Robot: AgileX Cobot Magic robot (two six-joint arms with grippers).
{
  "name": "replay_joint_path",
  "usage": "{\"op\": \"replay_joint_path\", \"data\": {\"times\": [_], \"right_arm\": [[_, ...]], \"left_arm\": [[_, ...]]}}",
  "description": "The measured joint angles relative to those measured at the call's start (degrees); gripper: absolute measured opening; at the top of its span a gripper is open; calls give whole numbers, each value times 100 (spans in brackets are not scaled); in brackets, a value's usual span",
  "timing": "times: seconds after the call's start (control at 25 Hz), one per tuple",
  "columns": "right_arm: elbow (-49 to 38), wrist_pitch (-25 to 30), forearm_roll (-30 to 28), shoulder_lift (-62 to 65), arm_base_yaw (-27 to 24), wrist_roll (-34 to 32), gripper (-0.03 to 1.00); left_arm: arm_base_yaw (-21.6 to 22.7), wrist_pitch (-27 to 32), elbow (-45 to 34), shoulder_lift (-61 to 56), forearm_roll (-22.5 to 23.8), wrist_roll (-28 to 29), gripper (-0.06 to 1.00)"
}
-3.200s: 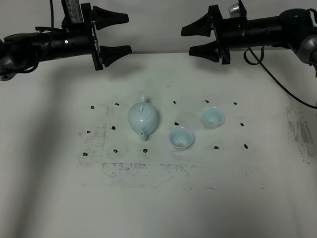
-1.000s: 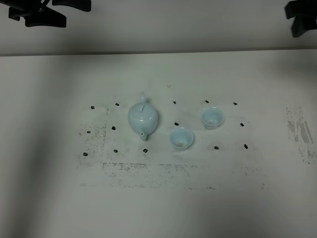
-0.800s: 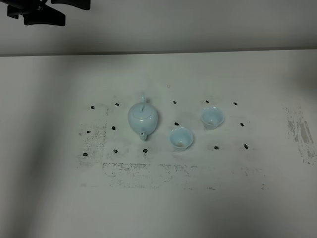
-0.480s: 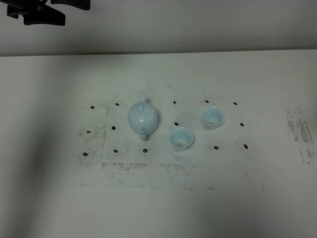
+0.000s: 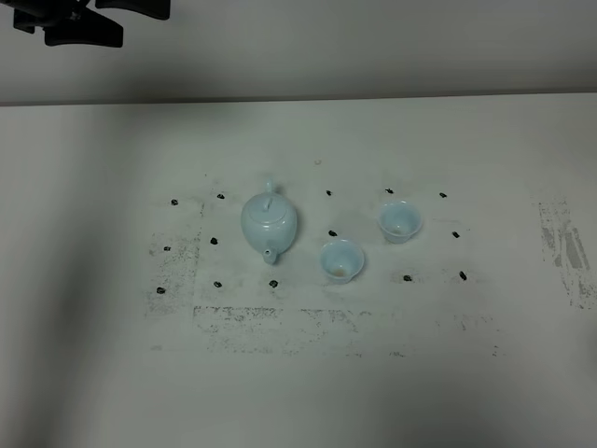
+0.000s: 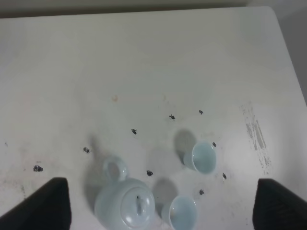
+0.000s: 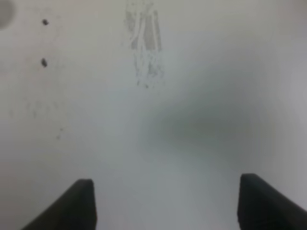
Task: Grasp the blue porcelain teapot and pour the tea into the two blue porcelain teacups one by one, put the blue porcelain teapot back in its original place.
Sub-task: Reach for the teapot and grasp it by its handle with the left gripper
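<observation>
The blue porcelain teapot (image 5: 270, 222) stands upright on the table left of centre, lid on, spout toward the front. The two blue porcelain teacups stand to its right, one near (image 5: 341, 260), one farther back (image 5: 399, 220). My left gripper (image 5: 114, 22) is open and empty, high at the far left corner, well clear of the teapot. In the left wrist view the teapot (image 6: 125, 207) and both cups (image 6: 204, 157) (image 6: 182, 212) lie far below the open gripper (image 6: 162, 194). My right gripper (image 7: 170, 201) is open and empty over bare table; it is out of the exterior view.
Small black marks dot the white table (image 5: 298, 373) around the tea set. A grey scuffed patch (image 5: 560, 247) lies at the right side and also shows in the right wrist view (image 7: 144, 28). A wall runs along the table's far edge.
Both arms have pulled back and up from above the table's far edge. The right gripper left the exterior view at the top right. Teapot and cups have not moved.
</observation>
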State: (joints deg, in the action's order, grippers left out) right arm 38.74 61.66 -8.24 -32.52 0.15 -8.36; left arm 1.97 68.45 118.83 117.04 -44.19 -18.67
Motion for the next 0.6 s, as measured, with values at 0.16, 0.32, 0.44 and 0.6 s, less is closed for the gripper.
{"op": "replay_joint_path", "data": {"times": [0.16,0.32,0.44,0.6], "right_arm": [[-395,61,112,630,0,108,59],[-780,98,182,1240,0,119,59],[-800,110,216,1680,0,164,59],[-837,116,394,2048,0,380,59]], "left_arm": [[0,0,0,0,0,-12,74],[0,0,0,0,0,-12,74],[0,0,0,0,0,-12,74],[0,0,0,0,-5,-18,74]]}}
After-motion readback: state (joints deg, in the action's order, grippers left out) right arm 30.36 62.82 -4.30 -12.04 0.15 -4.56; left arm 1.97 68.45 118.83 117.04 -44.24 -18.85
